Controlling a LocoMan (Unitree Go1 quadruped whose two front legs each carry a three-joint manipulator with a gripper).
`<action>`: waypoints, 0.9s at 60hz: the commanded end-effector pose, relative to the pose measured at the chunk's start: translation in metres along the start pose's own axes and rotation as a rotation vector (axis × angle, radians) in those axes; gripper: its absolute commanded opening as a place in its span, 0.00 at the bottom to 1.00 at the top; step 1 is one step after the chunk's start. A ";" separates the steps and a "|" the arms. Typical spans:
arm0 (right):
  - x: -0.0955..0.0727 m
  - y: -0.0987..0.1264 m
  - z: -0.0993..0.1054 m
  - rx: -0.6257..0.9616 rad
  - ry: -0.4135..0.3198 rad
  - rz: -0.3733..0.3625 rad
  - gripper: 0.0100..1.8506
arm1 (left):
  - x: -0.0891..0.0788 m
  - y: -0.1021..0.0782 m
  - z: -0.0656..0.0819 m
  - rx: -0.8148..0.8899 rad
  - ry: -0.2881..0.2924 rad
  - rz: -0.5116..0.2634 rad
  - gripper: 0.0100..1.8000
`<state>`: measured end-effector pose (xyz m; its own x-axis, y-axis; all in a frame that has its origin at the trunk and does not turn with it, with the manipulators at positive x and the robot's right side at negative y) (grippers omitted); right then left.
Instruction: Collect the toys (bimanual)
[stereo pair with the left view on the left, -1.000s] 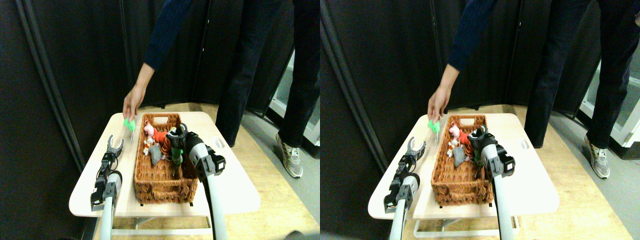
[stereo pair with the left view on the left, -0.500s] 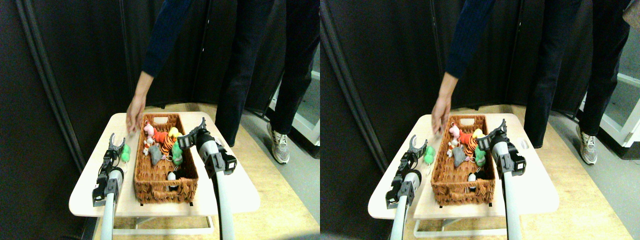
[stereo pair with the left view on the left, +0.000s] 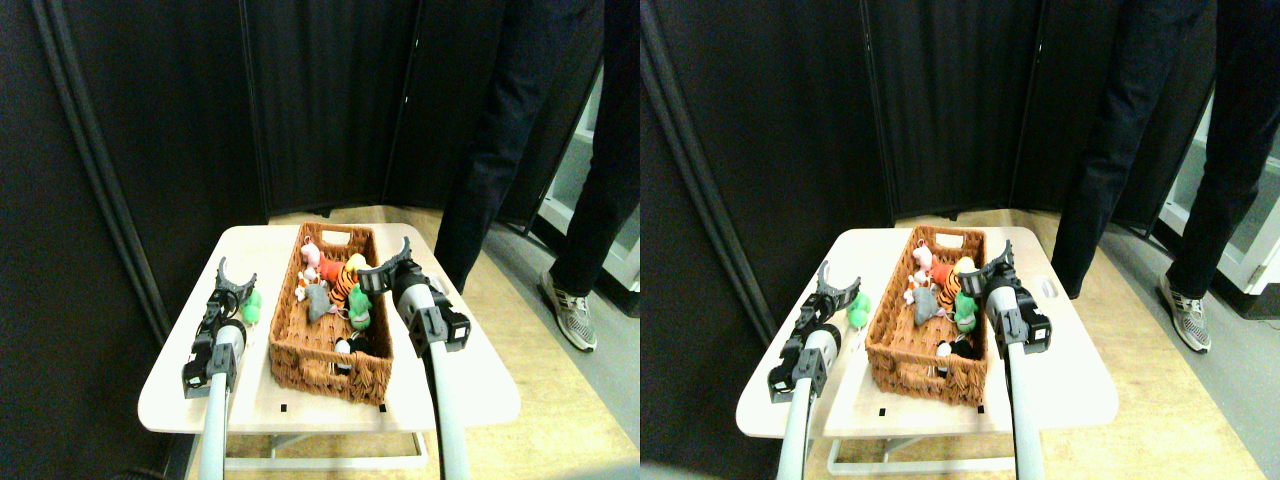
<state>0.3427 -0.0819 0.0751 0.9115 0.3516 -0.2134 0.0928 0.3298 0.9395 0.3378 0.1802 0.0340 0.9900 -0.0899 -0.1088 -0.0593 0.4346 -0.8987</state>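
one loose green toy (stereo pair with the left view on the left: 250, 306) sitting on the pale table (stereo pair with the left view on the left: 180, 380), just left of the wicker basket (stereo pair with the left view on the left: 320, 365) and right beside the left gripper (stereo pair with the left view on the left: 232, 278), whose jaws stand spread wide with nothing between them. rest of the toys already piled in the far half of the basket: pink one (stereo pair with the left view on the left: 311, 255), orange tiger-striped one (stereo pair with the left view on the left: 342, 277), grey one (stereo pair with the left view on the left: 318, 301), another green one (stereo pair with the left view on the left: 360, 308), plus a white and black one (stereo pair with the left view on the left: 347, 346) nearer the front. right gripper (stereo pair with the left view on the left: 385, 265) hanging above the basket's right rim, jaws also gaping, empty as far as can be made out. step in hand looks like the left side going for that stray green plush. best bet: bring the open jaws down so the plush sits between the fingertips, not nudged by one of them, since soft light stuff like this skids across a smooth tabletop easily. close on the fat middle of the body rather than an ear or tail, squeeze enough to sink in, then lift clear of the basket wall before swinging right, because the rim is tall and close. probably worth keeping the right arm parked where it is, out of the drop zone. person's dark trouser legs (stereo pair with the left view on the left: 500, 140) standing behind the table, well apart from both arms.
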 end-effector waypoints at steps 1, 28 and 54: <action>0.002 0.003 0.001 0.002 -0.018 0.031 0.56 | 0.005 -0.004 -0.004 -0.005 0.006 -0.027 0.31; 0.003 0.006 0.000 -0.006 -0.040 0.035 0.58 | 0.020 0.005 -0.020 -0.124 0.009 -0.016 0.29; 0.002 0.007 0.002 -0.002 -0.056 0.034 0.59 | 0.017 0.031 -0.029 -0.161 -0.044 0.022 0.31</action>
<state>0.3441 -0.0805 0.0729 0.9226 0.3216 -0.2128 0.1004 0.3326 0.9377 0.3489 0.1653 -0.0111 0.9874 -0.0376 -0.1540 -0.1376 0.2793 -0.9503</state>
